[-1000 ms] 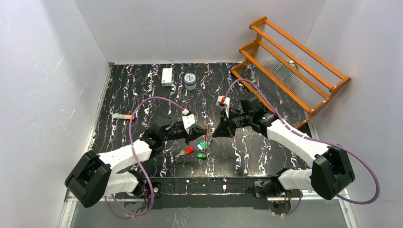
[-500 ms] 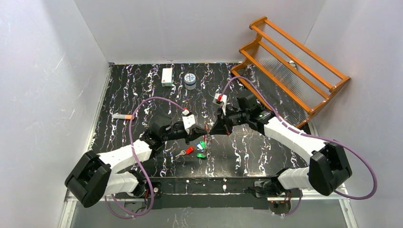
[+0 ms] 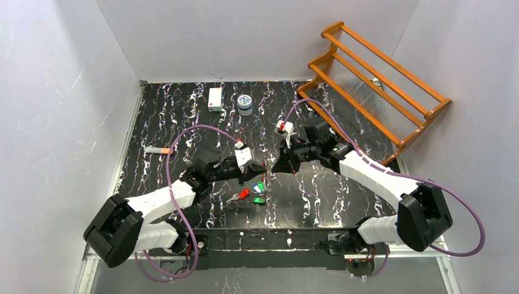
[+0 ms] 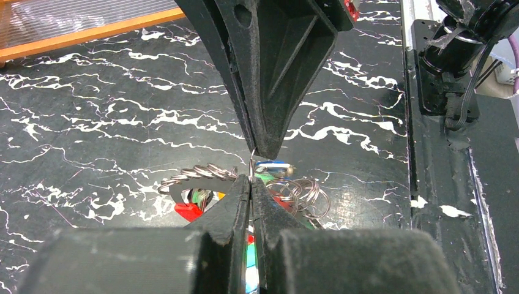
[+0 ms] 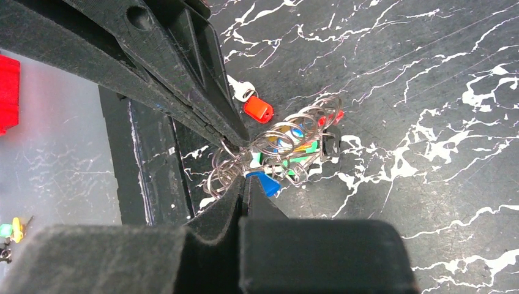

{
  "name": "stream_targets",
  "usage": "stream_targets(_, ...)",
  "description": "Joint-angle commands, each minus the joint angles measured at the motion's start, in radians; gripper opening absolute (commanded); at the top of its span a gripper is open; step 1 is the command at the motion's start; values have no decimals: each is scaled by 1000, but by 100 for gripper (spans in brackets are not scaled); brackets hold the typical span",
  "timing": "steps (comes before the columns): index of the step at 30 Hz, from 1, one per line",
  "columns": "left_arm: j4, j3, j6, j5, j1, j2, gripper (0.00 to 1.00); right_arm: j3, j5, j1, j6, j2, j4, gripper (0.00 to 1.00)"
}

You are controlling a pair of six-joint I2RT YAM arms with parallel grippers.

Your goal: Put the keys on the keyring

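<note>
Pinching a strand of the thin silver metal keyring, the left gripper is clenching tight well above the black marbled table. The right gripper, also clenched, is meeting the same strand tip to tip; whether it is gripping it is unclear. Threading seems to be in hand. A loose red-capped silver key is lying near the bunch, so next the coil needs prying apart.

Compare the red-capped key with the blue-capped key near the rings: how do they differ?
Colour: the red-capped silver key has a red plastic head; the blue-capped silver key a blue one. Place: the red-capped key lies apart on the black marbled table, beside the tangle of silver rings; the blue-capped key sits in among that tangle. Both are small keys.
</note>
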Motion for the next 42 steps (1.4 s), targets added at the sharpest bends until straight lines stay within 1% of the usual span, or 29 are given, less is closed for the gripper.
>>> stream_targets(1,5,25,10,22,-4,-18,0,21,36,3,-1,7,5,1)
stream_targets(13,5,25,12,23,-4,-30,0,2,5,3,-22,-10,30,1)
stream_targets(15,6,24,14,23,-4,-33,0,-2,11,3,-27,-29,45,21)
stream_targets(16,6,24,14,22,-4,-33,0,-7,8,3,-32,-42,57,36)
stream_targets(19,6,24,16,20,-4,-35,0,-38,-16,3,-55,-107,106,66)
stream_targets(20,6,24,17,21,-3,-35,0,-56,-10,2,-53,-134,134,74)
stream_targets(21,7,24,17,21,-4,-36,0,-75,8,3,-41,-159,168,80)
stream_targets(22,6,24,17,21,-4,-36,0,-96,25,3,-35,-187,206,83)
stream_targets(24,6,24,17,20,-4,-37,0,-135,74,3,-25,-238,280,86)
stream_targets(27,6,24,18,23,-4,-40,0,-190,96,3,-49,-283,344,88)
stream_targets(31,7,24,24,39,-4,-42,0,-275,33,2,-110,-312,466,89)
stream_targets(33,7,27,27,59,-4,-42,0,-318,13,2,-110,-330,544,97)
stream_targets(34,8,27,29,69,-4,-44,0,-342,11,3,-101,-337,590,98)
stream_targets(39,21,27,28,100,-3,-45,0,-423,12,2,-72,-346,752,99)
stream_targets(42,27,27,25,115,-4,-44,0,-424,-51,3,-101,-318,768,99)
